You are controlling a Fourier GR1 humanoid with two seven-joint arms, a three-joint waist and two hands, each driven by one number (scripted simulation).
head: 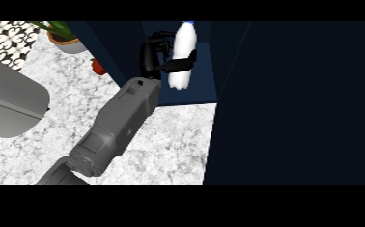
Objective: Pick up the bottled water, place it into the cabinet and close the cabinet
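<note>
Bottled water held inside the open cabinet

The left hand [158, 57] curls round the bottled water [182, 54], upright within the dark blue cabinet [206, 83] at the far side of the table [164, 144]; a potted plant [64, 37] stands far left.

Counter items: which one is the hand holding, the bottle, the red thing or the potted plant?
The white bottled water, inside the cabinet; left hand curls round it.

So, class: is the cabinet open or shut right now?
Open. The cabinet shows its blue inside, with its dark door swung out at right, and the left hand holds the bottle inside.
</note>
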